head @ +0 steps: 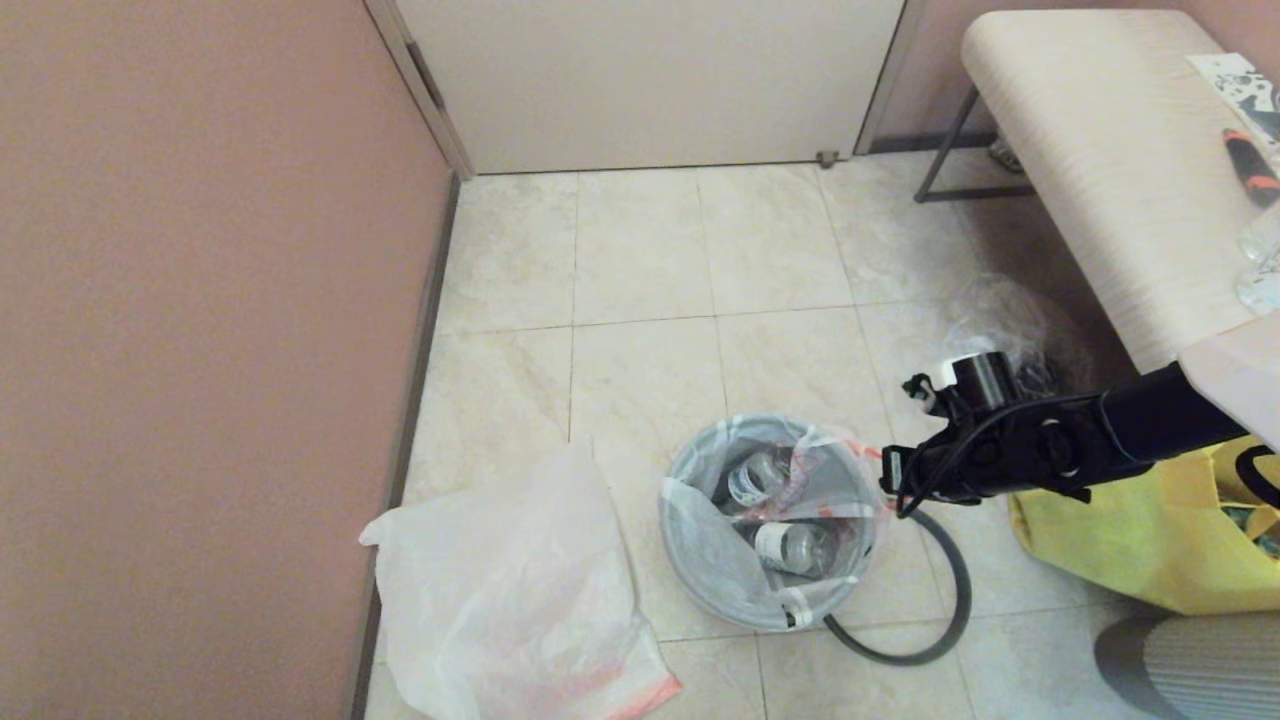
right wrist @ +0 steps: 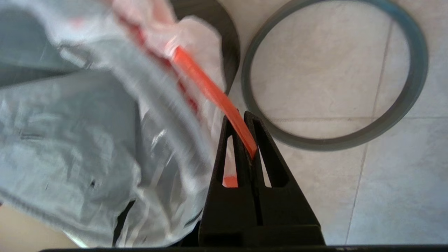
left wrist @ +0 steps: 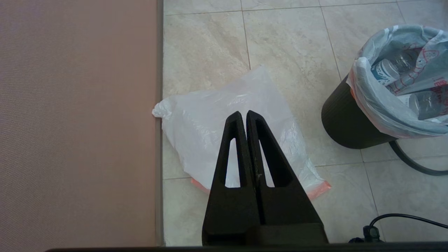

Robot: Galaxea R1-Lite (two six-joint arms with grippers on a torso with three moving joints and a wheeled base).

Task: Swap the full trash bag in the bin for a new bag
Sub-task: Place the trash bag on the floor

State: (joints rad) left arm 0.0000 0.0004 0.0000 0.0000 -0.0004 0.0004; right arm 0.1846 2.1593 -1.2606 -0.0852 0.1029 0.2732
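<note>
Orange handle loop (right wrist: 213,94) of the full trash bag (head: 800,480) pinched in the closed right gripper (right wrist: 249,140), ready for lifting out.
Bag sits in the black bin (left wrist: 346,120), mouth up; its handle runs taut toward the gripper. Grey hoop (right wrist: 402,105) lies off on the floor. Left gripper (left wrist: 244,115), closed and empty, hovers over the new bag (left wrist: 227,129), flat by the wall.
</note>
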